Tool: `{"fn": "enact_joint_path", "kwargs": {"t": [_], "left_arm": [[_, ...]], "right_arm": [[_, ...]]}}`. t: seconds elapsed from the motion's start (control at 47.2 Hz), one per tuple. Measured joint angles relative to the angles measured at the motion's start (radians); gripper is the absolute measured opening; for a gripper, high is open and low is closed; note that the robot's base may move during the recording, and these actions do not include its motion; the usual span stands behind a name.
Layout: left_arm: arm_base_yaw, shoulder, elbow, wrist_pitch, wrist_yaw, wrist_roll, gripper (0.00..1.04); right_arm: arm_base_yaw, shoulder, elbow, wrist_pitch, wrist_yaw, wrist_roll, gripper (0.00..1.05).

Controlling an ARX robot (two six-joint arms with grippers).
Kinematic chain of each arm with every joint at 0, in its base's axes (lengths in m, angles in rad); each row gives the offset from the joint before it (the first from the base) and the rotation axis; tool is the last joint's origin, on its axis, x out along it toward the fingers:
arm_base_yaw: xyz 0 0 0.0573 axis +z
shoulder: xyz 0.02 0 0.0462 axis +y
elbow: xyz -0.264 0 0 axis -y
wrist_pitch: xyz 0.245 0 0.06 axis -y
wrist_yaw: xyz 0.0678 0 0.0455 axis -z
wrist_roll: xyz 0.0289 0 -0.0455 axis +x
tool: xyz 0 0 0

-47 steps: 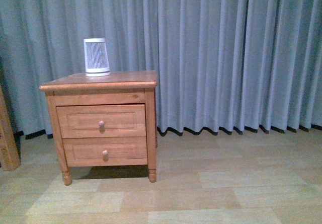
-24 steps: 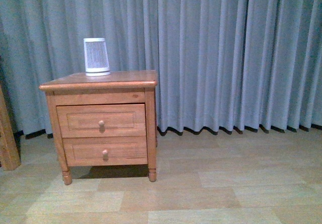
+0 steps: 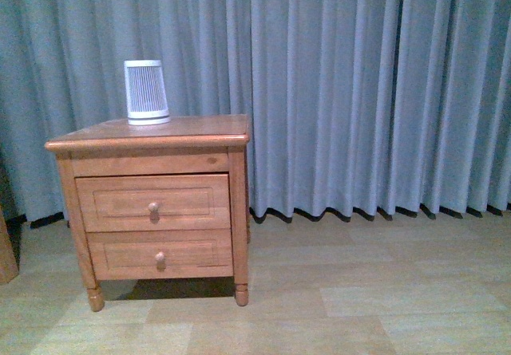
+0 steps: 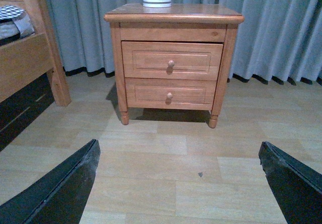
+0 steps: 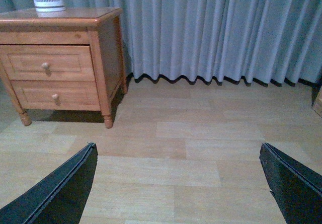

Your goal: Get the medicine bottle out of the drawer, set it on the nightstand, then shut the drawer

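1. The task is at its very start, in the approach. Both drawers of the nightstand [image 3: 238, 211] are shut flush, and no arm shows in the front view.
2. The medicine bottle cannot be seen anywhere. I judge that it lies inside the drawer [image 3: 184, 203], the taller upper one, behind its closed front.
3. The nightstand's counter [image 3: 196, 125] carries only a ribbed white device [image 3: 146, 92] at its back left, so there is bare wood for the bottle.
4. The left gripper [image 4: 178, 148] has its fingers spread wide and holds nothing. The right gripper [image 5: 177, 148] is the same. Both are well apart from the cabinet, over the wood floor [image 3: 359, 291].
5. The next move calls for coming closer, then bringing one gripper level with the round knob [image 3: 152, 208], closing on it and pulling straight out. The knob is small, so a slip is likely.
6. Compared with a second ago, the nightstand looks larger and sits further left in the front view, so the robot appears to have advanced. The drawers and the device are unchanged.
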Motion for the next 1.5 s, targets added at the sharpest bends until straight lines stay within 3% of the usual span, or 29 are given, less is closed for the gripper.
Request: {"fn": "enact_joint_path", "kwargs": {"t": [0.933,1.06,1.145,1.42,1.505], "left_arm": [[0.000,-0.001,0.000,0.000,0.000,0.000,0.98],[-0.012,0.132,0.048,-0.104,-0.029,-0.079,0.98],[-0.015,0.288,0.048,0.023,-0.031,-0.086,0.98],[-0.062,1.014,0.177,0.729,-0.084,-0.036,0.98],[-0.082,1.218,0.244,0.878,-0.105,-0.017,0.98]], "right_arm": [[0.000,0.000,0.000,0.000,0.000,0.000,0.98],[0.000,0.000,0.000,0.000,0.000,0.000,0.98],[0.000,0.000,0.000,0.000,0.000,0.000,0.98],[0.000,0.000,0.000,0.000,0.000,0.000,0.98],[0.000,0.000,0.000,0.000,0.000,0.000,0.98]]}}
